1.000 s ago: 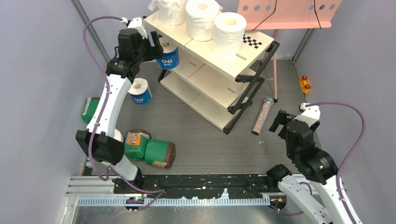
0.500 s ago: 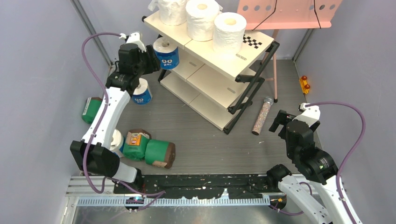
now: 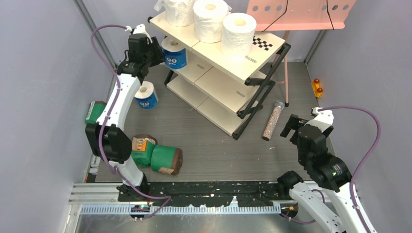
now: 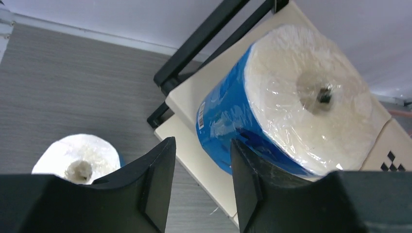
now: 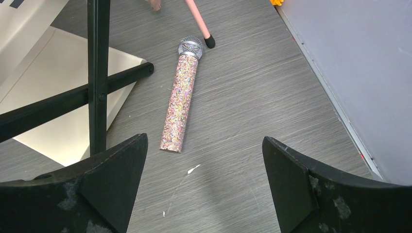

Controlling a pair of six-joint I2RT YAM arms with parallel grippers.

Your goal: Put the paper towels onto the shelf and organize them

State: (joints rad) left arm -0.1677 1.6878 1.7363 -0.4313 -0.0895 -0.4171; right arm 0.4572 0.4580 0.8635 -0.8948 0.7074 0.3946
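Observation:
Three white rolls (image 3: 211, 19) stand on the top board of the shelf (image 3: 228, 65). One blue roll (image 3: 173, 53) sits at the left end of the middle board. My left gripper (image 3: 155, 52) is partly shut just left of it, with nothing between the fingers. In the left wrist view the gripper (image 4: 203, 145) has the roll (image 4: 272, 111) past its right finger (image 4: 252, 179), on the cream board (image 4: 194, 97). Another blue roll (image 3: 145, 94) stands on the floor. Green rolls (image 3: 166, 159) lie at the left. My right gripper (image 3: 291, 127) is open and empty over the floor (image 5: 204, 141).
A thin speckled tube (image 3: 272, 120) lies on the floor right of the shelf, ahead of the right gripper (image 5: 182, 107). A pink music stand (image 3: 296, 12) stands behind the shelf. A small orange object (image 3: 317, 87) sits at the right wall. One green roll (image 3: 94, 112) lies by the left wall.
The left gripper moved a little down and partly closed at the shelf's left end, and the left arm's elbow swung. The right arm has not moved.

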